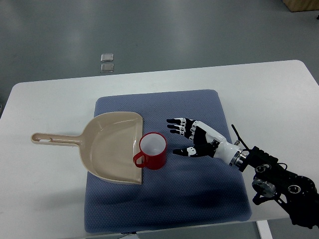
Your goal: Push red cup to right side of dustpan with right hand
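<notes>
1. Right now the red cup point(154, 150) stands upright on the blue mat point(199, 189), at the open front edge of the dustpan point(112, 145). Its handle points down-left and overlaps the pan's lip, so the cup looks to be touching the pan or just over its edge.
2. The right robot hand point(189, 135) comes in from the lower right and sits just right of the cup, fingers spread and stretched toward it, thumb low. It holds nothing, and a small gap shows between fingertips and cup wall.
3. The left hand is not in view.
4. The dustpan lies flat, its long handle running left onto the white worktop point(45, 104) and its mouth facing right.
5. Handling, as a guess: the cup looks like a stiff, light mug with a smooth glazed or plastic wall. It is empty as far as the white inside shows, so it should slide with little force. The mat's woven surface may drag at the base, though.
6. Where to touch: no grasp is needed for a push. Contact low on the wall, near the base, should keep it from tipping; a push near the rim could topple it.
7. The cup already sits at the pan's right side, so the hand would need to get round to its left wall to send it further right, clear of the lip.
8. Risk: the handle may catch the pan's edge and turn the cup.
</notes>
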### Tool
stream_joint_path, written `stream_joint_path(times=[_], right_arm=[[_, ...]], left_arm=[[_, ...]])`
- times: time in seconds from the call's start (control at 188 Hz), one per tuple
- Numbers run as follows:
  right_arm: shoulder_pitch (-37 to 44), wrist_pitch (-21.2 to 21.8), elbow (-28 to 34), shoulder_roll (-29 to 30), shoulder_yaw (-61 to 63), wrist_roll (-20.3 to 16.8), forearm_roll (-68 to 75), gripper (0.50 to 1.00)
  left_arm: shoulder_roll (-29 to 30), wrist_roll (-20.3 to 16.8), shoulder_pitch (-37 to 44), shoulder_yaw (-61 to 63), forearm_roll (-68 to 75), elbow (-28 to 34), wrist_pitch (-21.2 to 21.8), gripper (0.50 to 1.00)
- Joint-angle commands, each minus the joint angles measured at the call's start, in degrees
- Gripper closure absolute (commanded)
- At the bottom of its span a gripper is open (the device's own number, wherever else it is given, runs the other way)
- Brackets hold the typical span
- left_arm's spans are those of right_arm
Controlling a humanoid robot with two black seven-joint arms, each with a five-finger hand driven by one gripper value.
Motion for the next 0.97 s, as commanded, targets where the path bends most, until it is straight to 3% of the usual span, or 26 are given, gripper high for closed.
stream_joint_path(times=[0.0,0.26,0.324,0.478,0.653,0.961], right_arm=[[0.5,0.87,-0.09,-1.91,2.25,0.0,-0.09,0.568],[3.93,0.16,-2.46,-5.25,8.84,-0.11,-0.09,0.568],[4.72,-0.63,-3.43,-4.9,12.09,-3.45,-0.17,0.57],[6.12,-8.54,-3.96,-4.02,17.72,-13.28,-0.09,0.57],[5.77,-9.95,-3.69,-0.51,23.25,-21.99,-0.09,0.568],[4.63,-11.35,-3.61,0.81,26.86,-21.2,0.7,0.568]], left_arm=[[0.0,0.0,0.0,0.0,0.0,0.0,0.0,0.5],[0.0,0.0,0.0,0.0,0.0,0.0,0.0,0.5],[0.0,0.0,0.0,0.0,0.0,0.0,0.0,0.5],[0.0,0.0,0.0,0.0,0.0,0.0,0.0,0.5],[0.0,0.0,0.0,0.0,0.0,0.0,0.0,0.5],[0.0,0.0,0.0,0.0,0.0,0.0,0.0,0.5]])
